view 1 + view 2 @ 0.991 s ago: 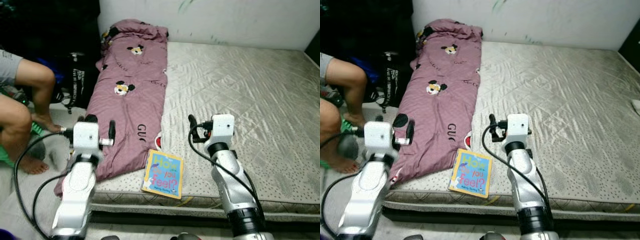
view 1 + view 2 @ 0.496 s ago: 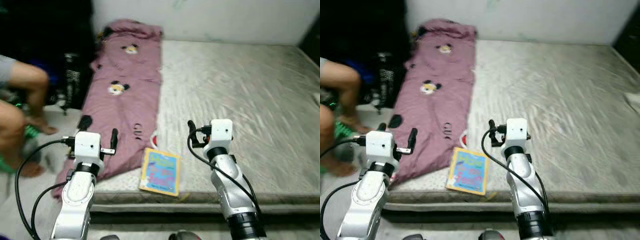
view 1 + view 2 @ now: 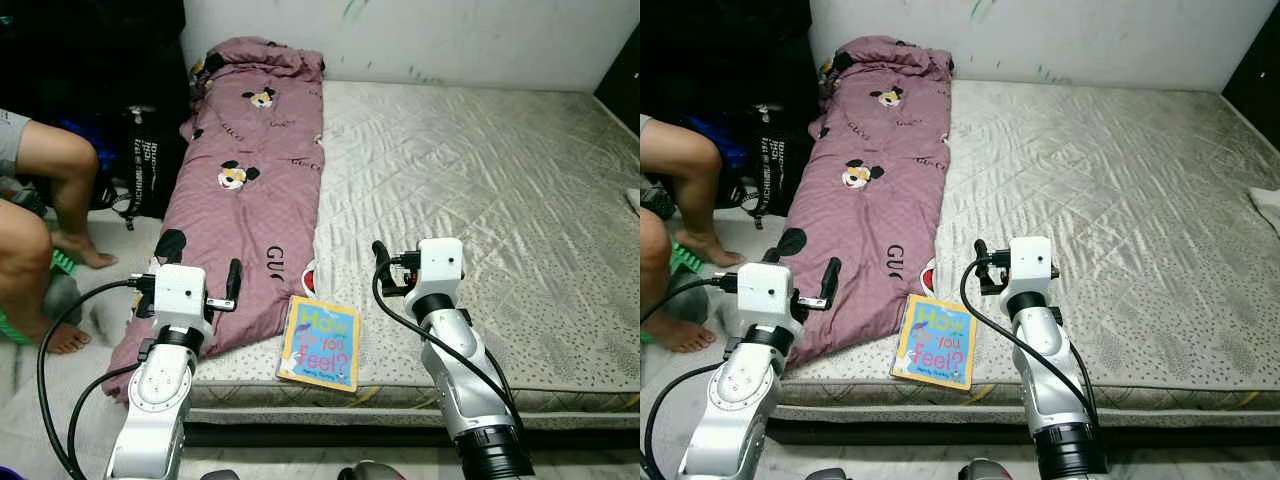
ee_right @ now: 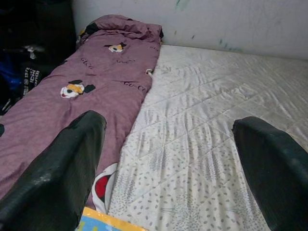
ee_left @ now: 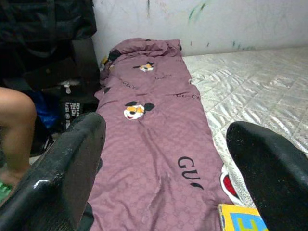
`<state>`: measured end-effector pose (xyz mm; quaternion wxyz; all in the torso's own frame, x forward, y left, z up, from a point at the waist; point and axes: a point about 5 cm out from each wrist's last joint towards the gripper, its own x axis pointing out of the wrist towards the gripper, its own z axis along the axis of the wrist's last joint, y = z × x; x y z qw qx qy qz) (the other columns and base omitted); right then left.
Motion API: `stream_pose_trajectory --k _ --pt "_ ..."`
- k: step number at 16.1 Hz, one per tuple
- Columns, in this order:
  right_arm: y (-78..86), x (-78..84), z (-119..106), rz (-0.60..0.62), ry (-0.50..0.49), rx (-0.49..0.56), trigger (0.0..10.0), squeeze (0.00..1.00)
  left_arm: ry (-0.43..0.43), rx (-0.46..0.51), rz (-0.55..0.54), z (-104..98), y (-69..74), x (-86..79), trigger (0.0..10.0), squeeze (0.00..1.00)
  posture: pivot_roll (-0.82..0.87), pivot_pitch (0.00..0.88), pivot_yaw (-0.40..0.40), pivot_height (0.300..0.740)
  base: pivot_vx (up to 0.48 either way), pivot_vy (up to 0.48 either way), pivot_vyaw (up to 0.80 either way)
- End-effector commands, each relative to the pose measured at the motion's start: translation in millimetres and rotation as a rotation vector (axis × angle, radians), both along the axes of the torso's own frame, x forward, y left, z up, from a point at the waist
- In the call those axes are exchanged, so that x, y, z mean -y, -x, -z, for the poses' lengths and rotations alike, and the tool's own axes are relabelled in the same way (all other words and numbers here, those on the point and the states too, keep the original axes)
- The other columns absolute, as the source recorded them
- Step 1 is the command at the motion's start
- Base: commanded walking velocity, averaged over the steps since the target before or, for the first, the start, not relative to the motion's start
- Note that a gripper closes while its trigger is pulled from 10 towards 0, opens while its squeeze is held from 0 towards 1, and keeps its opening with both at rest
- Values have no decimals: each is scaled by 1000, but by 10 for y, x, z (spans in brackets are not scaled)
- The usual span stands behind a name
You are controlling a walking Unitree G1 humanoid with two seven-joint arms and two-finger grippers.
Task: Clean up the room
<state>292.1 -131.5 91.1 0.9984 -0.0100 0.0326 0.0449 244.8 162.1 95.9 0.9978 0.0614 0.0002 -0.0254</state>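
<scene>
Standing at the edge of the bed, the robot holds both arms up in front, likely getting ready to pick something up. The left claw (image 3: pixel 200 285) has its two black fingers wide apart and holds nothing. The right claw (image 3: pixel 392 268) is spread apart and empty too. A thin yellow and blue picture book (image 3: pixel 321 343) lies flat on the grey quilted mattress (image 3: pixel 480 190), right at the near edge. It sits between the two claws, a bit lower and closer to the robot than both. A long purple blanket with cartoon mouse faces (image 3: pixel 250 180) stretches away just past the left claw. A person's bare legs (image 3: pixel 45 220) are off to the left of it.
</scene>
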Motion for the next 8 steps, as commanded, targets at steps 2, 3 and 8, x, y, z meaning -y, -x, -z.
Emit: stream_pose_trajectory --k 2,3,8 --pt "9 8 -14 -3 3 -2 10000 0 -4 -1 9 -18 7 -8 10000 0 81 0 -28 740 0 0 0" --pt "10 8 -14 -4 3 -2 10000 0 -2 -2 8 -19 3 -6 10000 0 81 0 -28 740 0 0 0" --pt "12 -11 -16 -16 5 -1 10000 0 -22 -3 22 -29 -9 14 10000 0 80 0 -27 686 0 0 0"
